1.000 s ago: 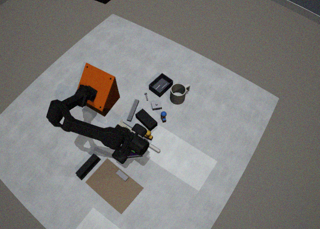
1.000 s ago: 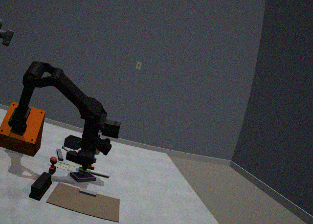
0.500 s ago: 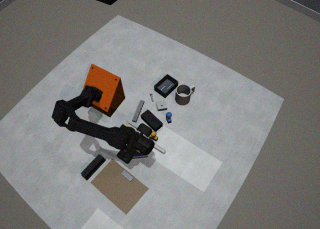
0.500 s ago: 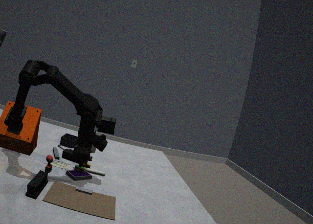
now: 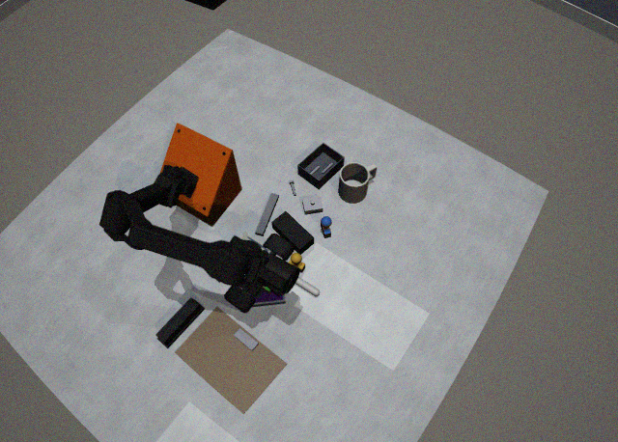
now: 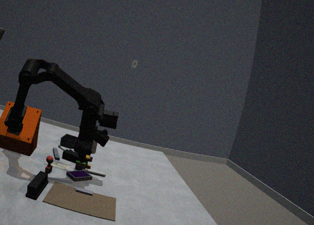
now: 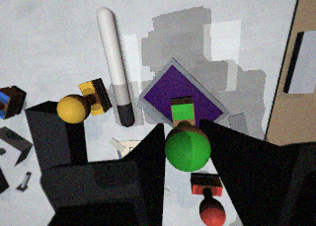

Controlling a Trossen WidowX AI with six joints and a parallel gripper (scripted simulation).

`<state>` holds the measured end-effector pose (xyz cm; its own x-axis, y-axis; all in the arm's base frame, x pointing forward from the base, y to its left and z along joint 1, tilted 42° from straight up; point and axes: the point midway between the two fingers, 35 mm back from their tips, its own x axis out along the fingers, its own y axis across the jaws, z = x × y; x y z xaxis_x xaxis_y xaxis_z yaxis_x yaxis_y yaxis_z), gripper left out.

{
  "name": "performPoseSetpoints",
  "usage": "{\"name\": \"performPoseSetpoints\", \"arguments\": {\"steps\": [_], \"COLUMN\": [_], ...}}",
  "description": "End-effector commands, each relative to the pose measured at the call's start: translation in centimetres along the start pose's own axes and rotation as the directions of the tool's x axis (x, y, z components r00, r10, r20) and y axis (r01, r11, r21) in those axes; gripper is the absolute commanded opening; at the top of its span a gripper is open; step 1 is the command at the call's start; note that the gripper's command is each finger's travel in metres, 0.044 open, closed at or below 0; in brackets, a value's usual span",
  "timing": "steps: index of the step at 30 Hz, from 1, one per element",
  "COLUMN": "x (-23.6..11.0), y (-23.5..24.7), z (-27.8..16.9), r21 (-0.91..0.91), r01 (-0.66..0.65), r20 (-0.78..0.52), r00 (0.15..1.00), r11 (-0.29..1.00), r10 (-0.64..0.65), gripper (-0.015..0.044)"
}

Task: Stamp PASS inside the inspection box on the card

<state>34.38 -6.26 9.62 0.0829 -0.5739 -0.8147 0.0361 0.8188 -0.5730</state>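
Observation:
My gripper (image 7: pixel 181 126) (image 5: pixel 265 290) (image 6: pixel 81 163) is shut on the green-knobbed stamp (image 7: pixel 188 149) (image 6: pixel 81 162) and holds it upright. The stamp's base is over the purple ink pad (image 7: pixel 165 86) (image 6: pixel 79 174) (image 5: pixel 273 300). I cannot tell whether the base touches the pad. The brown mat (image 5: pixel 219 362) (image 6: pixel 81 202) (image 7: pixel 283 119) lies just beside the pad. A pale block on it is at the edge nearest the pad.
A yellow stamp (image 7: pixel 73 109) (image 5: pixel 296 259), a red stamp (image 7: pixel 212 211) (image 6: pixel 48 162), a blue stamp (image 5: pixel 325 224) and a white marker (image 7: pixel 114 58) (image 5: pixel 308 288) lie close around the pad. A black block (image 5: pixel 180 321) (image 6: pixel 37 184) lies beside the mat. A mug (image 5: pixel 354 181) and a dark tray (image 5: pixel 320 164) stand farther back.

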Motion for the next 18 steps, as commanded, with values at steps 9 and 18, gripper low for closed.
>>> {"name": "performPoseSetpoints", "arguments": {"steps": [9,18], "x": [-2.2,-2.6], "y": [0.1,1.5], "z": [0.1,-1.0], "r21": [0.005,0.033], "r01": [0.0,-0.002], "r20": [0.006,0.008], "r00": [1.0,1.0], "r11": [1.0,0.999], "r10": [0.0,0.002], "gripper": [0.0,0.0]}}
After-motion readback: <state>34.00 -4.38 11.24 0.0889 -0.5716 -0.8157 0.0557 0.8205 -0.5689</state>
